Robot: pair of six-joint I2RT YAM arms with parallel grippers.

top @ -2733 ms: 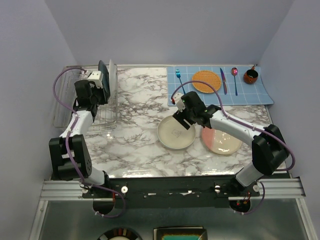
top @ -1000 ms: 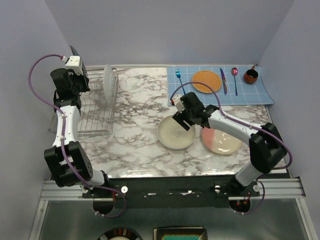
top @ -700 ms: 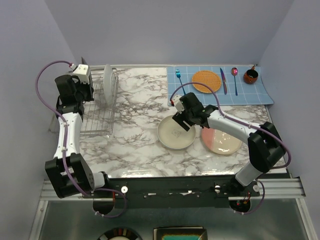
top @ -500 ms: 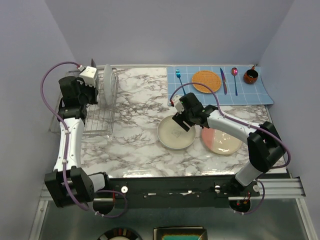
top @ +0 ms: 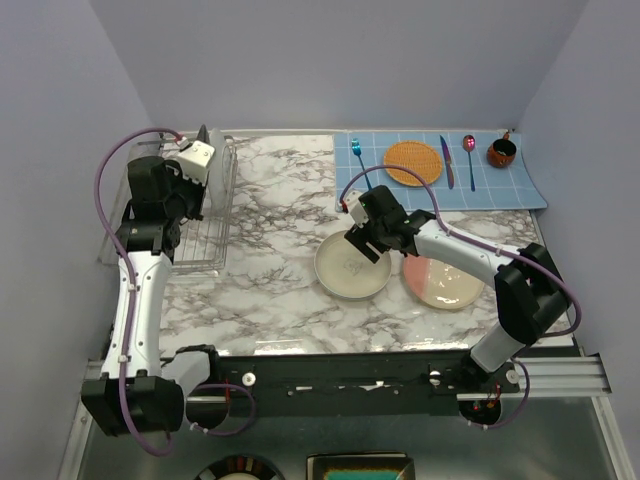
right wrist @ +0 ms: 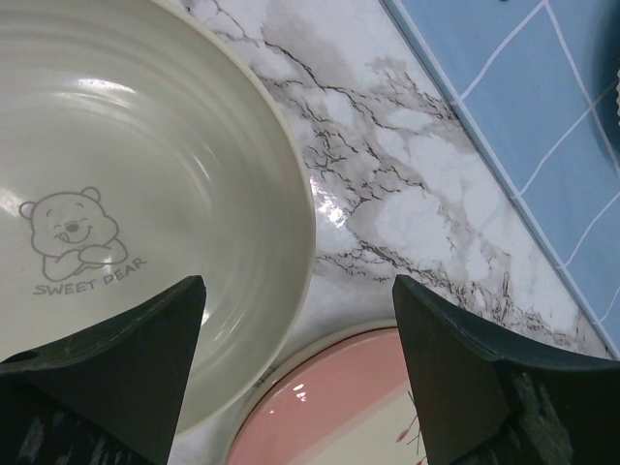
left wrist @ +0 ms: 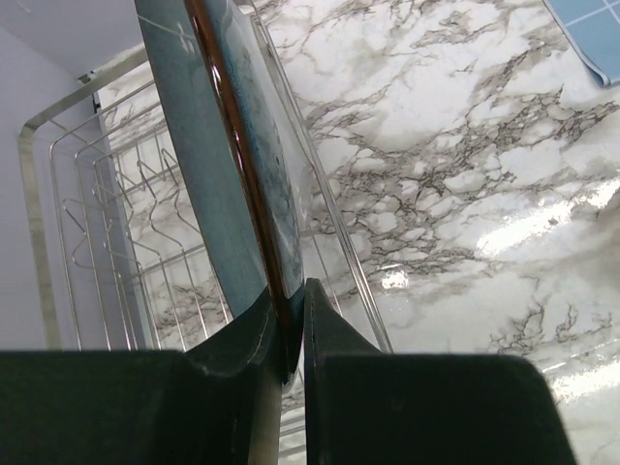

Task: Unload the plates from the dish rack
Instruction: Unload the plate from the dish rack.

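**Gripping the teal plate at the dish rack**

Clamps the red rim of the teal plate [left wrist: 208, 145] in the left gripper [left wrist: 288, 329], jaws narrow, plate on edge along the right side of the dish rack [left wrist: 58, 194], far left corner of the tabletop [top: 270, 290]. Holds the right gripper [right wrist: 298, 286] wide and empty just above the cream plate [right wrist: 116, 145], right of centre, pink plate [right wrist: 339, 407] just beside.

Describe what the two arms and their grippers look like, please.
The left arm and right arm have white tubular links with black joints and a purple cable looping alongside. The left gripper and right gripper have two flat, dark wedge-shaped fingers; a white box sits at each wrist.
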